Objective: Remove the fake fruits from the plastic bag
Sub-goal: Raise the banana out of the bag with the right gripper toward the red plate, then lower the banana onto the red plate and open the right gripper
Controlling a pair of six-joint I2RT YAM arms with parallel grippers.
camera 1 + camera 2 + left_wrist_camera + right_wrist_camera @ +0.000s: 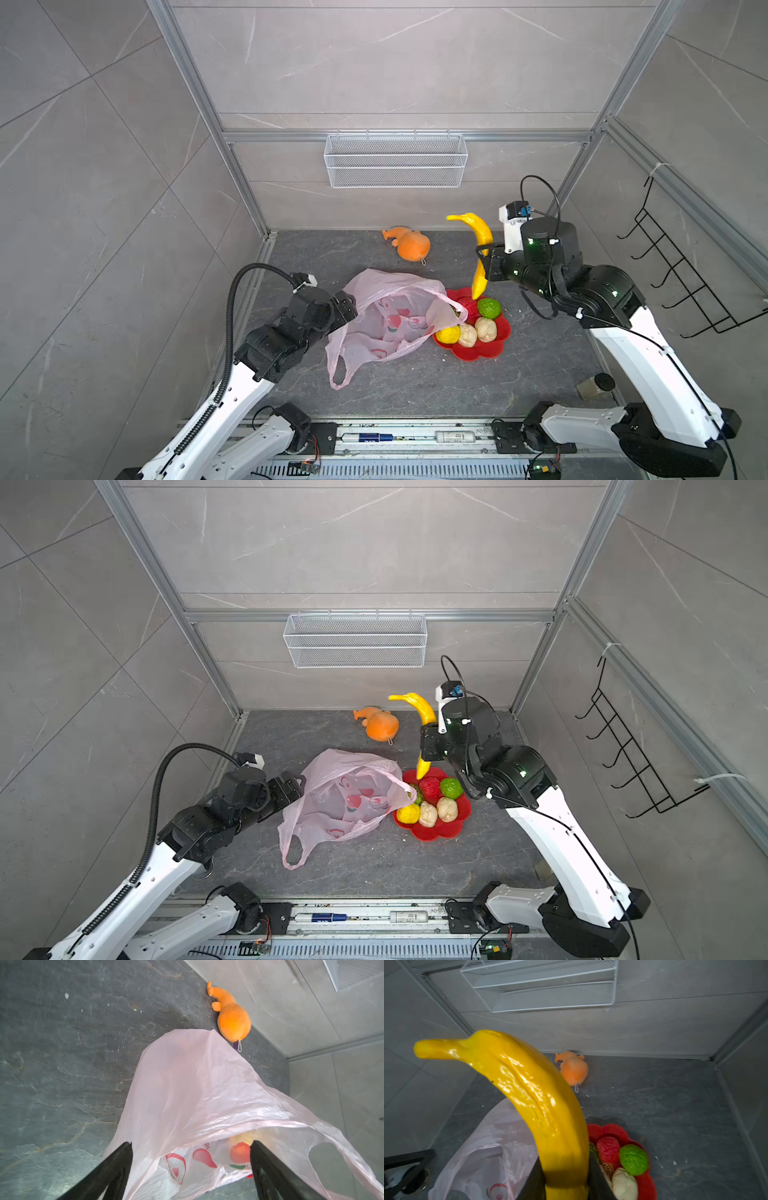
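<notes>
- Left wrist view: the left gripper [191,1142] has its jaws spread wide with nothing pinched. The loose film of the plastic bag [197,1088] lies between and beyond them. In both top views this claw sits at the bag's 9 o'clock
- The bag slumps on the table [415,386] with its mouth toward 3 o'clock and its rim draped over the 9 o'clock edge of the red plate [494,345]. Only printed marks show through the film, so it looks emptied. A dark green piece [417,795] is half hidden at the rim, and whether it lies under the film cannot be told
- On the plate sit five of the fake fruits: a yellow ball [448,333], two beige lumps [485,329], a red ball [469,306] and a green ball [489,307]
- The right gripper [484,253] is clenched on the banana [480,235] below its middle. The banana's long axis stands nearly upright, stem end up, with its lower tip over the plate's 12 o'clock rim
- Judgement: the plate lies at 6 o'clock from this claw, the right arm is the nearer one, and the upright banana likely needs tipping to lie flat
- The orange plush toy [409,245] lies at 12 o'clock from the bag, well apart
</notes>
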